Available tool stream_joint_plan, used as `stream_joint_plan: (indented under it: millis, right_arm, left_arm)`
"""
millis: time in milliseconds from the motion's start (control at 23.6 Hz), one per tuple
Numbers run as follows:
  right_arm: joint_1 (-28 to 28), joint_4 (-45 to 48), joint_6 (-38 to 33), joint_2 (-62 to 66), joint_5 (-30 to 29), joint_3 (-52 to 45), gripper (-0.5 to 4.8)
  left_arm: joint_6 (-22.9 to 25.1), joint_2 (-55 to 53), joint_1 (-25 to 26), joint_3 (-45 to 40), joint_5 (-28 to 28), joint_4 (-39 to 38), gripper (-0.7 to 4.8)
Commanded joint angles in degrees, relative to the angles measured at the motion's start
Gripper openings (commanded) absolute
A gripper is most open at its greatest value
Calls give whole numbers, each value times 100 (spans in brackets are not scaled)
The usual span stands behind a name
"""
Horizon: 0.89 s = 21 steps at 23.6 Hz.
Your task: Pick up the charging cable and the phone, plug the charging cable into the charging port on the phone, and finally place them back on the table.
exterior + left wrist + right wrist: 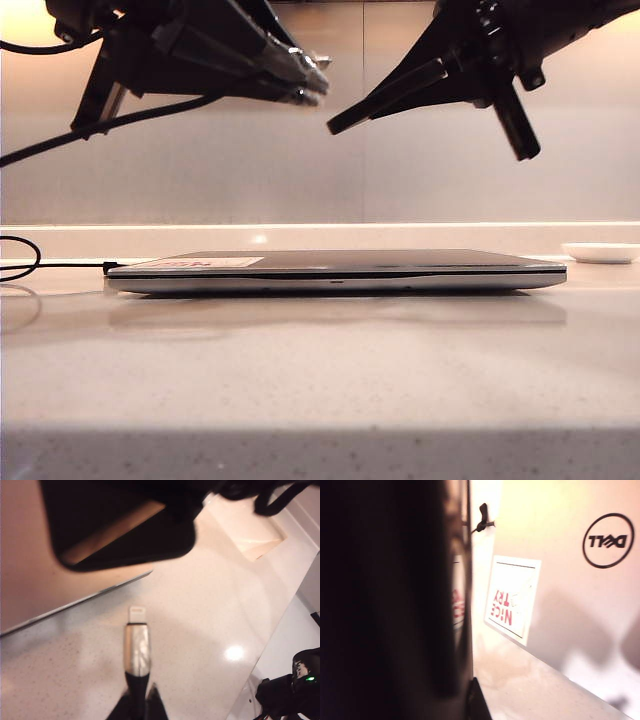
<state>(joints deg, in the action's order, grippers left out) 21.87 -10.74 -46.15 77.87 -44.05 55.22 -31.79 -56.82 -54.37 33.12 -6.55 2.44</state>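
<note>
Exterior view, left to right. Black charging cable looping on the pale speckled surface at far left, running to the left end of the laptop. Laptop closed, flat, long axis across the frame. White sticker on lid near its left end; print unreadable from here. Small white dish at far right, apart from the laptop.

Upper left of frame: left gripper raised well above the laptop, tips aimed right. Fingers together, clamped on the cable's plug end. Left wrist view: silvery plug held between the fingers, white connector tip pointing away from the camera toward a dark rounded slab, the phone, blurred, just short of it and not touching.

Upper right of frame: right gripper also raised, pointing down-left toward the left gripper, apart from it. Right wrist view: phone fills the left half as a dark, blurred slab, long axis top to bottom of frame; fingers closed on it. Beyond, laptop lid with round "DELL" logo seen inverted, and the white sticker reading "NICE TRY" in red, upside down.
</note>
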Motion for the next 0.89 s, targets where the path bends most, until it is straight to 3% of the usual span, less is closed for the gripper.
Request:
stream_joint_plan:
  millis: [42, 297, 890]
  right_arm:
    - [114, 1204, -673, -46, -199, -299, -5]
    - [203, 2162, -946, -44, -173, -874, -5]
    - [201, 2677, -1390, -44, -236, -1008, -5]
  left_arm:
    - [-22, -37, -2, -2, -13, 122, -6]
    - [-24, -634, -2, 0, -13, 608, -6]
    - [-129, -787, -2, 0, -15, 752, -6]
